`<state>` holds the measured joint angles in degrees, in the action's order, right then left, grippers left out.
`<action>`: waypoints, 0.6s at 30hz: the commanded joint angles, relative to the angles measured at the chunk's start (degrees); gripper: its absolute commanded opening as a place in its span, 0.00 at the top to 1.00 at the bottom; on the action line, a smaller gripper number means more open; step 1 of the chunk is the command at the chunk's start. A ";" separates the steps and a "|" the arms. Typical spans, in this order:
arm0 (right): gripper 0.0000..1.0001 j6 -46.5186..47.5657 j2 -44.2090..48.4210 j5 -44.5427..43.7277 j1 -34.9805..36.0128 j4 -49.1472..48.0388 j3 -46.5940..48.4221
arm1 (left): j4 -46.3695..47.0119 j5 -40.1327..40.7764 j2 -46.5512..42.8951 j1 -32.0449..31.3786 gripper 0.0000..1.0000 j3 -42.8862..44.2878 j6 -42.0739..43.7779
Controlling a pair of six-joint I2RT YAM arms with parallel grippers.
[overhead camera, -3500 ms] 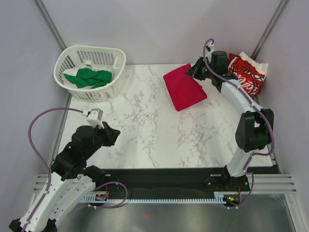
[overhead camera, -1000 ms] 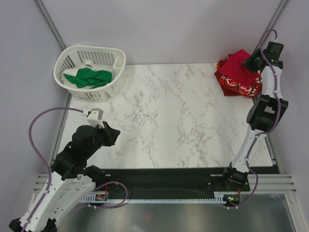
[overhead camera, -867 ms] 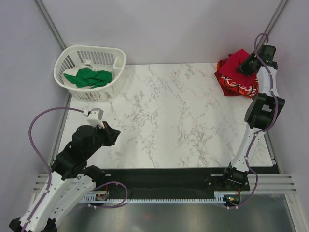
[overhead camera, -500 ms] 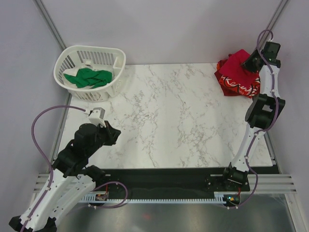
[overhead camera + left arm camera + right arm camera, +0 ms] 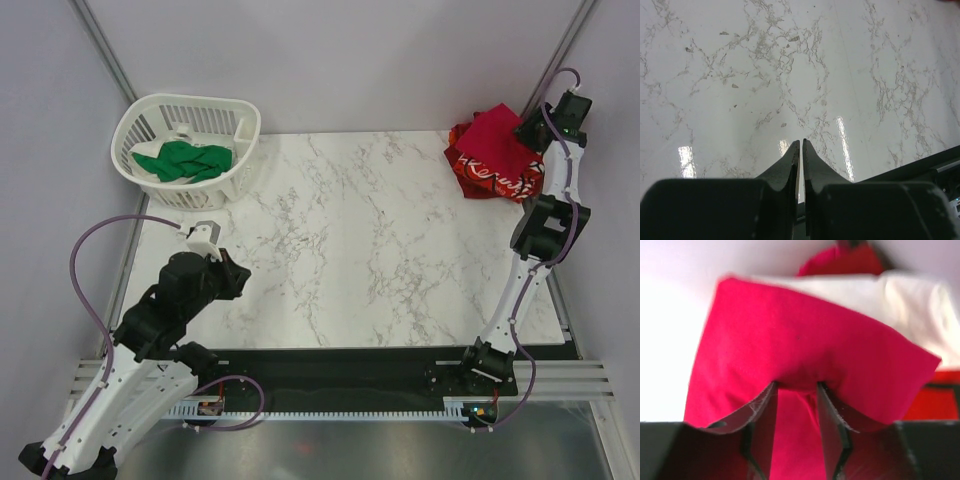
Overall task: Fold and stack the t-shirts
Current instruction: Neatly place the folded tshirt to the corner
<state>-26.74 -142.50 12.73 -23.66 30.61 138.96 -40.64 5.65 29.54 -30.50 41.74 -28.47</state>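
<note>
Carried across the counter (image 5: 350, 230), crimson t-shirt (image 5: 497, 133) now tops red-and-white t-shirt (image 5: 490, 176) at far right, right jaws parted against it, left jaws shut, empty; green t-shirt (image 5: 183, 160) lies unfolded in basket (image 5: 150, 108).

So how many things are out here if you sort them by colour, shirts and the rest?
plain red t-shirt: 1
red-and-white lettered t-shirt: 1, lying under the plain red one
green t-shirt: 1, inside the basket
white cloth: at least 1, inside the basket
white basket: 1
Total: at least 5 things, at least 3 of them shirts
</note>
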 commanded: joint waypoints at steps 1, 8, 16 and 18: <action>0.53 0.38 -1.99 -2.53 -0.33 -10.99 2.99 | 0.48 1.20 0.61 -0.08 0.89 1.15 1.75; 0.27 3.36 -5.15 -5.52 -0.25 -26.97 1.85 | 0.30 1.91 0.52 -0.08 0.89 1.15 1.57; 0.09 4.42 0.45 -0.70 -0.07 -34.47 -3.50 | 0.21 1.91 -0.01 -0.08 0.89 1.33 1.75; 0.05 3.02 5.28 -0.34 0.02 -35.36 -5.70 | 0.21 1.82 -0.36 -0.08 0.89 1.33 1.75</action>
<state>-23.46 -145.82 10.98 -23.16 2.31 134.72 -40.66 6.00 29.80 -30.50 41.74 -28.49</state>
